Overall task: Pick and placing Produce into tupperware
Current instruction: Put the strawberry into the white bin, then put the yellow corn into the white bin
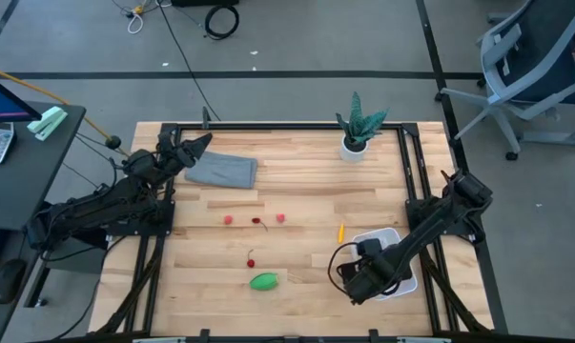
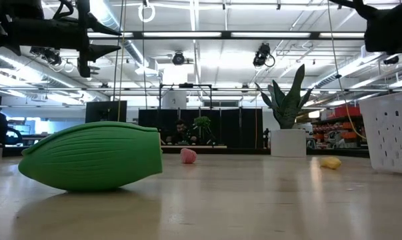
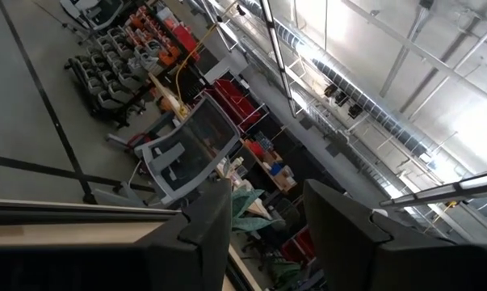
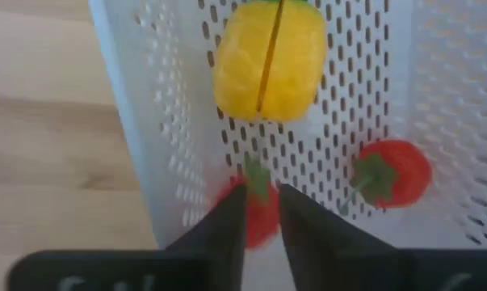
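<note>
A grey folded cloth lies near the far left corner of the wooden bench. A spiky green potted plant in a white pot stands upright at the far edge. A grey office chair sits on the floor beyond the right corner.

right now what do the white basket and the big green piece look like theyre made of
White basket: looks like thin moulded plastic, smooth and slightly glossy; the regular rows of punched holes in its walls and floor suggest that.

Big green piece: probably plastic or rubbery toy material, matte to satin; evenly moulded ribs run along it and the colour is one flat green.
</note>
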